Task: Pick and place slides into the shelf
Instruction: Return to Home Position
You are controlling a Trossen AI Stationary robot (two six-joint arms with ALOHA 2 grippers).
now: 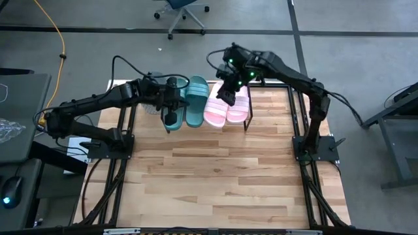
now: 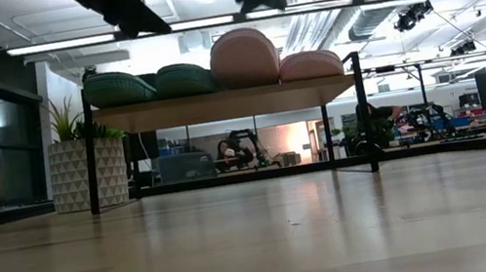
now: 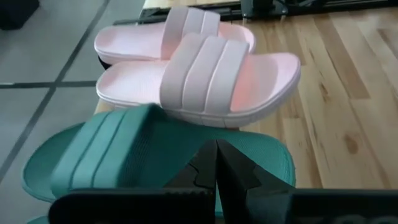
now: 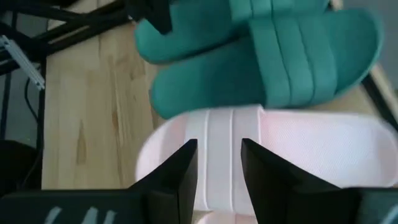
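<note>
Nearest the lens, in the left wrist view: the left gripper [image 3: 216,158], fingers pressed together on nothing, just above a green slide [image 3: 124,143]. Equally close in the right wrist view: the right gripper [image 4: 219,155], fingers parted and empty, over a pink slide [image 4: 298,155].

Lay four abreast on the shelf [image 2: 218,104], at upper centre of the high view: two green to the left, two pink to the right. Judged the placing done, with all four up there.

Judged light and springy, probably moulded foam. Would flex rather than break, and would skid easily on bare wood. Best taken by pinching the ribbed strap across its arch, or else one side wall of the sole. Little to grip on the flat footbed from above.

Showed only in the low view: the shelf top lifted off the table [image 2: 261,242] on thin black legs [image 2: 365,115], and one pink slide riding higher than its neighbour. Could not be told there whether it was propped on it; looked to overlap it in the left wrist view. Showed only from above: both arms reaching in from either side, grippers over the row.
</note>
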